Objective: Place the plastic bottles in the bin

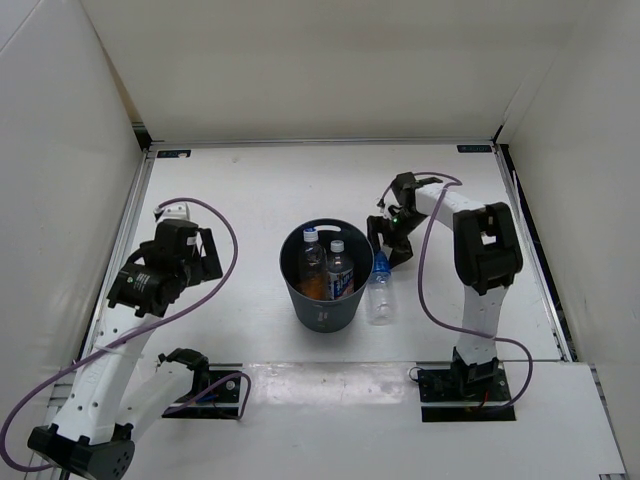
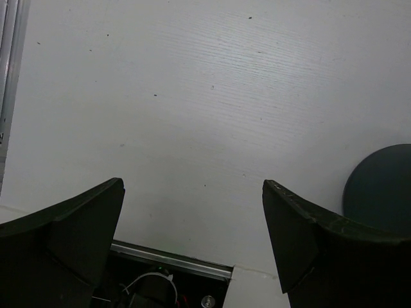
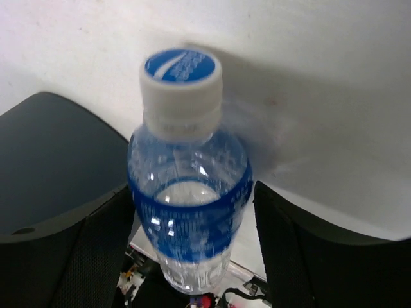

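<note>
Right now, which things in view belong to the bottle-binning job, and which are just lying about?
Job: bin; two bottles inside it; blue-label bottle beside it, between the fingers of the right gripper.
Not job: purple cables; arm base plates.

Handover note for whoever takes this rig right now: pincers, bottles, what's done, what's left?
Left pincer: open, over bare table, left of the bin.
Right pincer: astride the blue-capped bottle just right of the bin; grip not confirmed.
Done: orange bottle and white-blue-label bottle are in the bin.
Left: grasp the blue-capped bottle and drop it in.
</note>
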